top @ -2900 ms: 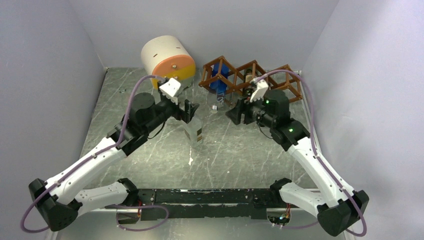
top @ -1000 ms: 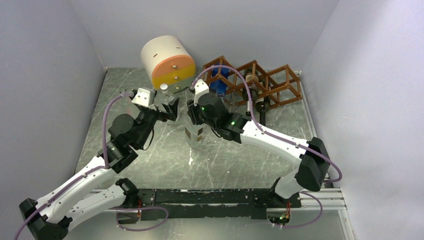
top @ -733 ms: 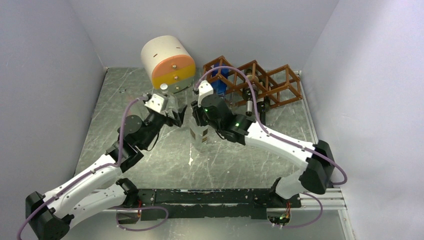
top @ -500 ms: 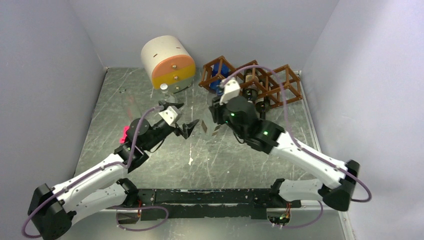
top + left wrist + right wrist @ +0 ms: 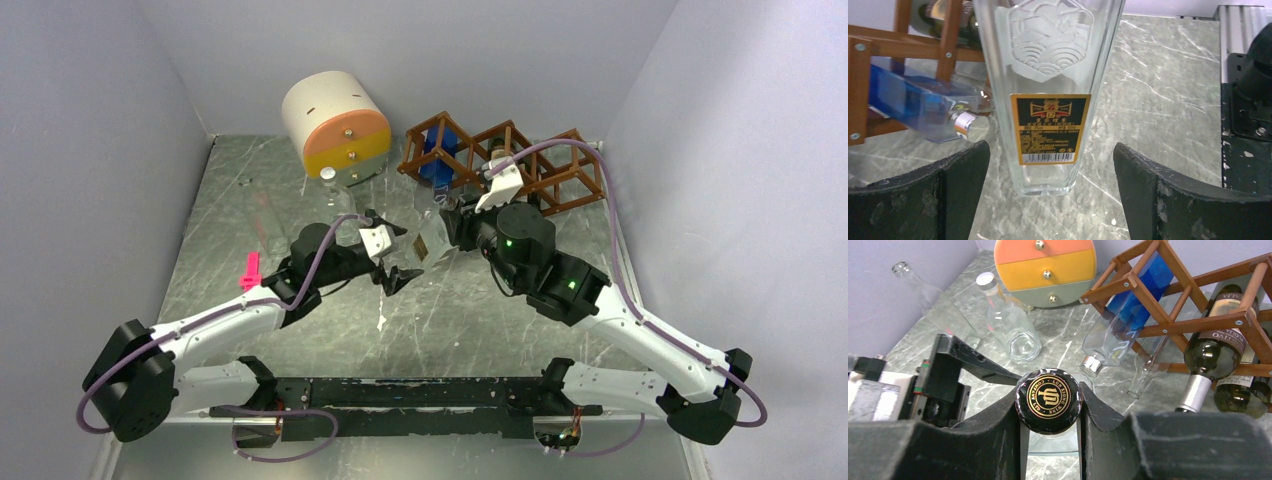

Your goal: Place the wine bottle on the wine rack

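The wine bottle [image 5: 1050, 60] is clear square glass with a black-and-orange label and a black gold-lettered cap [image 5: 1048, 399]. My right gripper [image 5: 1049, 388] is shut on that cap from the side. In the top view the bottle [image 5: 430, 245] hangs tilted under the right gripper [image 5: 452, 225], mid-table, short of the wine rack [image 5: 520, 158]. The left gripper [image 5: 1050, 150] stands wide open just in front of the bottle's base, its fingers [image 5: 960, 170] apart from the glass; from above the left gripper [image 5: 396, 264] lies low, left of the bottle. The reddish-brown rack [image 5: 1173, 300] is at the back right.
A blue bottle [image 5: 437, 155] lies in the rack's left cell and a dark green bottle [image 5: 1215, 352] in the middle one. A round cream-and-orange drawer unit [image 5: 337, 125] stands at the back. A clear round bottle [image 5: 1008, 327] stands before it. Another clear bottle [image 5: 262, 215] stands at the left.
The right gripper has carried the bottle right and back, tilting it towards the rack. The left gripper has dropped low, swung to the bottle's near side and opened wider.
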